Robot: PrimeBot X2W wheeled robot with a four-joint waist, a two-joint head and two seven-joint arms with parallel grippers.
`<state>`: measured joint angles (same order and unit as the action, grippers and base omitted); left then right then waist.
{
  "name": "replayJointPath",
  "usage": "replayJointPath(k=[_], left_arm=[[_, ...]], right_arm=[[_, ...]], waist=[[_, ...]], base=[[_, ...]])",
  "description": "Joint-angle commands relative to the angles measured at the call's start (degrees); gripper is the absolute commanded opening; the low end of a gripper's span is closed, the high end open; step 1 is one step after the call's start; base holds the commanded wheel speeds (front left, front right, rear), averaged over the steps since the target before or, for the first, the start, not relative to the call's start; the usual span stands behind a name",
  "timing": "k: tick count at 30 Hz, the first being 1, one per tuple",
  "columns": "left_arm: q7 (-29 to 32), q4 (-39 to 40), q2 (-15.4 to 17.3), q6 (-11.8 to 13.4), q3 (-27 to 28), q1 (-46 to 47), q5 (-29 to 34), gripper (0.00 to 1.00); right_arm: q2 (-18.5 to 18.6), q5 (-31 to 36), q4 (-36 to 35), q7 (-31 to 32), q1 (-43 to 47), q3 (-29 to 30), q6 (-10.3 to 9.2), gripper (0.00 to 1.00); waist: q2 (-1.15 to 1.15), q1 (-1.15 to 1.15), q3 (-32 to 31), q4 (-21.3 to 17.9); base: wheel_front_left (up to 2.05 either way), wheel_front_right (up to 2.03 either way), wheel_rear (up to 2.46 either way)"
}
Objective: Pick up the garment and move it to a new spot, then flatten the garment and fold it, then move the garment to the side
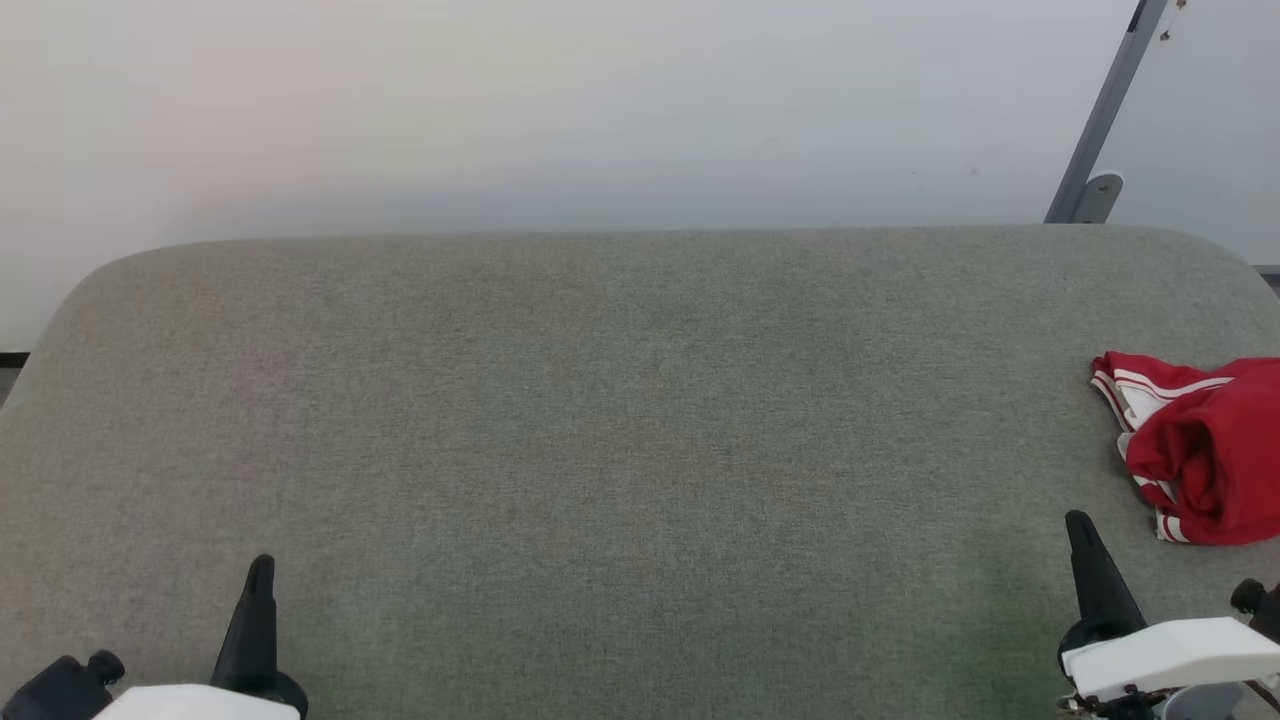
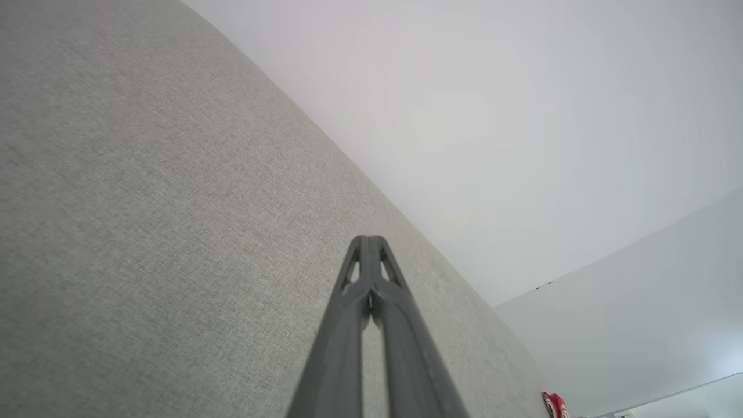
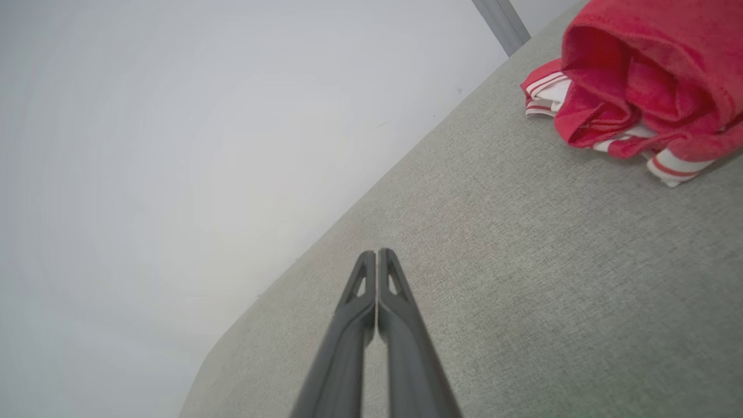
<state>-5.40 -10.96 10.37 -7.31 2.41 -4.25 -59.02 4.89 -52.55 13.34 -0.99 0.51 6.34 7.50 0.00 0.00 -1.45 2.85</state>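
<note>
Left gripper (image 2: 367, 240): near left, fingers pressed together, empty | right gripper (image 3: 377, 253): near right, fingers together, empty | garment (image 1: 1210, 460): crumpled, right edge of grey pad (image 1: 600, 430), beyond right gripper, apart.

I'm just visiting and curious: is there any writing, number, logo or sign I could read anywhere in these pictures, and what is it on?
No text can be read.
The garment lies crumpled on the grey padded surface. The folds that show bear only red cloth and red-and-white striped trim, with no letters or numbers.
A tiny pale object at the bottom edge of the left wrist view is too small to tell whether it carries any print.
</note>
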Motion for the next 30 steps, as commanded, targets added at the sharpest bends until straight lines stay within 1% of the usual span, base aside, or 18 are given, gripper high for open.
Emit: replayJointPath(k=[1,16,30], left_arm=[[0.5,0.4,0.1,-0.1,0.5,1.7,-1.4,0.00],[3.2,-0.4,-1.7,-0.1,1.4,3.9,-9.1,0.00],[5.3,-1.0,-3.0,-0.2,2.0,5.7,-15.1,0.00]], right_arm=[[0.0,-1.5,-0.5,0.3,-1.4,0.2,0.00,0.00],[-0.4,-10.7,-0.2,2.1,-2.8,0.2,0.00,0.00],[-0.8,-17.6,0.0,3.4,-3.9,0.2,0.00,0.00]], waist=[[0.00,0.00,0.0,0.0],[0.00,0.00,0.3,-0.5],[0.00,0.00,0.6,-1.0]], base=[[0.00,0.00,0.00],[0.00,0.00,0.00],[0.00,0.00,0.00]])
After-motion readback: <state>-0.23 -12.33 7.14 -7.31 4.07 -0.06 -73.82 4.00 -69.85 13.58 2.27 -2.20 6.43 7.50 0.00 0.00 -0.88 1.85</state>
